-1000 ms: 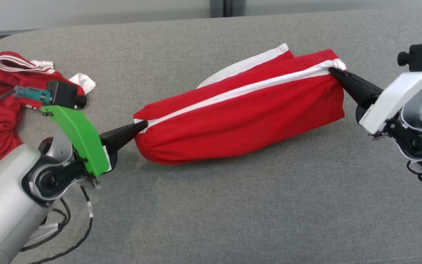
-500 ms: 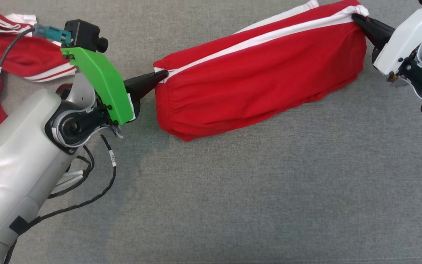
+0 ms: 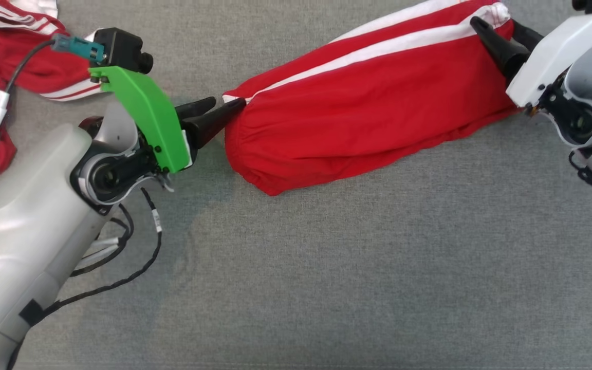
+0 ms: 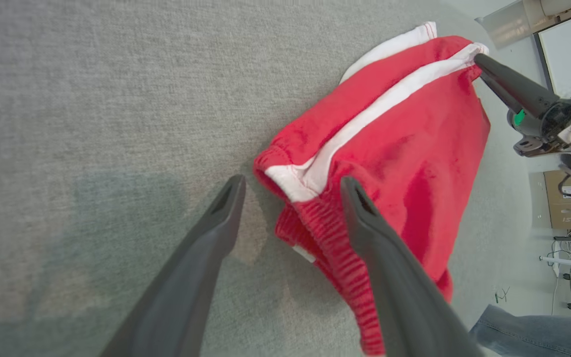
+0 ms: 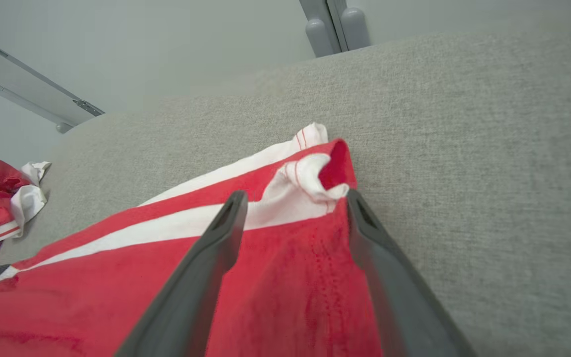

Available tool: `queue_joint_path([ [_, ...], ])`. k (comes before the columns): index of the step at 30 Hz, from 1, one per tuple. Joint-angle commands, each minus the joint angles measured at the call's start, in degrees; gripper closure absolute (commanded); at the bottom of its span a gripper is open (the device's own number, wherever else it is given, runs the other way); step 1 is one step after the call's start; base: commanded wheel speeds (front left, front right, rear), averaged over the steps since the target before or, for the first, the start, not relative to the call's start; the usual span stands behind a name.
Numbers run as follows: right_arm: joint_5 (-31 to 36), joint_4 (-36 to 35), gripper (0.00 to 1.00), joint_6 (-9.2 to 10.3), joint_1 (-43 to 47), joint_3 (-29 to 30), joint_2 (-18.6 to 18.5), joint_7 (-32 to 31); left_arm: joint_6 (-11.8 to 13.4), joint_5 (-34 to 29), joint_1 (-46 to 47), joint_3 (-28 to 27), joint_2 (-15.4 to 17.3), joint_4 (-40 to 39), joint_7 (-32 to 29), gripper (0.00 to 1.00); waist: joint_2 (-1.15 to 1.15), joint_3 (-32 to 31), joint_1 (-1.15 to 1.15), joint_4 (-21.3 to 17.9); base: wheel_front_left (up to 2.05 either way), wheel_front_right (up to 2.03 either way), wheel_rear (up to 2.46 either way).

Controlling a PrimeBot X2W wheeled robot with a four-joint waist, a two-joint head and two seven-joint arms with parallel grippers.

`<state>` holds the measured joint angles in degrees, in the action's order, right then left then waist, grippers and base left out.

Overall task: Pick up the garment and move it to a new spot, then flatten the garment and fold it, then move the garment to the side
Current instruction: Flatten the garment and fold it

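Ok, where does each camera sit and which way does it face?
Head view: on the head, looking down at the grey surface; both forearms, left gripper and right gripper flank the red shorts.
Left wrist view: left wrist, along its open fingers at the shorts' waistband.
Right wrist view: right wrist, along its open fingers at the hem.
Shared: both wrist views see the shorts from opposite ends.

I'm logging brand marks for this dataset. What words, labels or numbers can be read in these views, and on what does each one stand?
"msi": upside down in the left wrist view, on the cardboard box at the right edge. It is small, so not certain.
White cable tag in the head view: print too small to read.
Red garment: no text visible.
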<state>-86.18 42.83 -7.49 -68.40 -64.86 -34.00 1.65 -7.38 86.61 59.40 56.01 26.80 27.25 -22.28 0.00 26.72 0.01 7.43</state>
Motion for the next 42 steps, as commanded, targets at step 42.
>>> queue_joint_path([
  [42, 17.7, 28.8, 0.0, 0.02, 7.2, 14.1, 5.6, -15.8, 12.6, -41.2, -41.1, -22.8, -10.8, -18.9, 37.4, 0.0, 0.0, -8.7, -0.01, 15.6, 0.0, 0.0, 0.0],
])
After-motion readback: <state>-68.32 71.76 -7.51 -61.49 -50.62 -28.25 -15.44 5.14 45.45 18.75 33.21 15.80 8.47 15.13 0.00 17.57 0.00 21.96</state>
